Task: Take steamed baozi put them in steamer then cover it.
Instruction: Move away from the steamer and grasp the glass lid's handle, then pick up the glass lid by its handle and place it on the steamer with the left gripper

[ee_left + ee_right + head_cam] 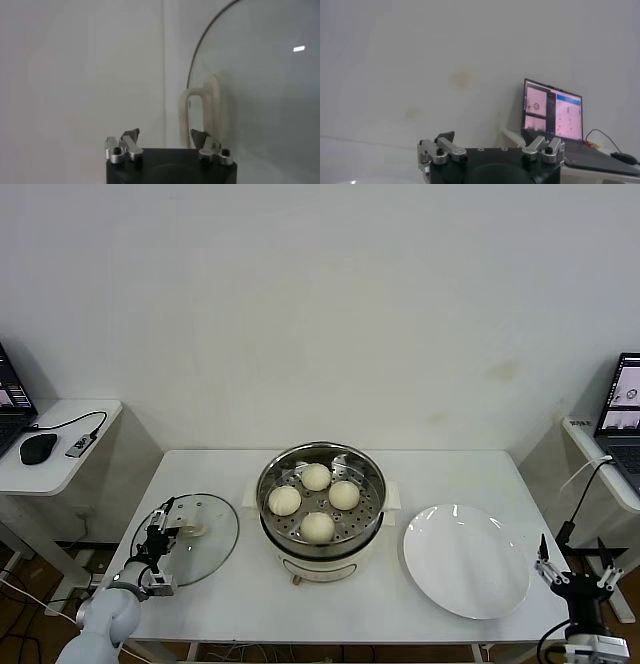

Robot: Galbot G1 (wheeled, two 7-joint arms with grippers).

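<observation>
Left gripper [163,536] hovers at the lid [186,539] handle, jaws apart, not yet clamped. Four baozi [316,477] already sit in the steamer [320,496] (plate [466,560] bare), so only covering remains. Right gripper [572,576] waits open, off the table's right edge.

I see a shiny steel steamer [320,484] with a perforated metal tray, holding four smooth, matt baozi [316,476]. The cover [200,534] is clear glass with a cream plastic-looking handle [200,110]. The plate [466,560] looks glossy white, the table [450,474] matt.
</observation>
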